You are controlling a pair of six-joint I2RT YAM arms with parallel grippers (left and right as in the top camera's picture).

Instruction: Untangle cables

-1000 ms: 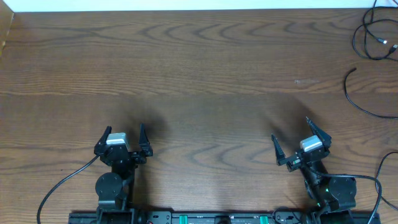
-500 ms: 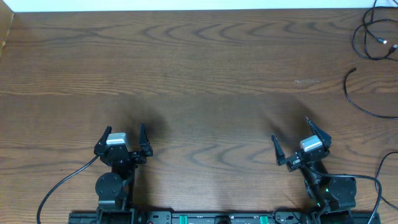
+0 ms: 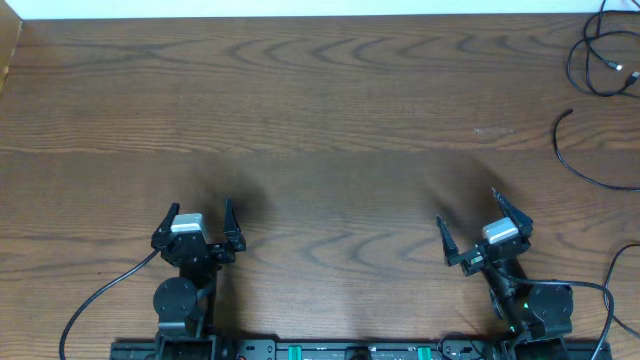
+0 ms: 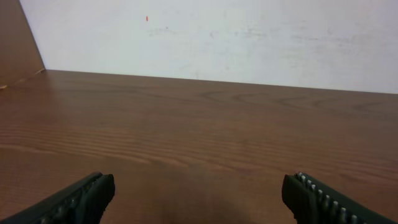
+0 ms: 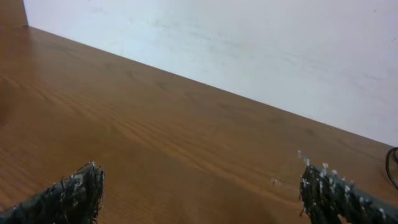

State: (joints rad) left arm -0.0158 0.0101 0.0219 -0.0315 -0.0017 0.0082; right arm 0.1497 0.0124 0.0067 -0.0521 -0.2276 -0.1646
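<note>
The cables lie at the table's far right in the overhead view. One is a black looped cord [image 3: 597, 62] with a small plug end, and below it lies a separate curved black strand [image 3: 582, 165]. A sliver of cable [image 5: 392, 163] shows at the right edge of the right wrist view. My left gripper [image 3: 200, 207] [image 4: 199, 190] stands open near the front left, with only bare wood between its fingers. Near the front right, my right gripper [image 3: 466, 206] [image 5: 200, 180] is open too, holding nothing and well short of the cables.
The brown wooden table [image 3: 320, 110] ends at a white wall [image 4: 236, 37] along the back. Thick black wires run from the left gripper and the right gripper. A faint pale mark [image 3: 492, 131] sits on the wood.
</note>
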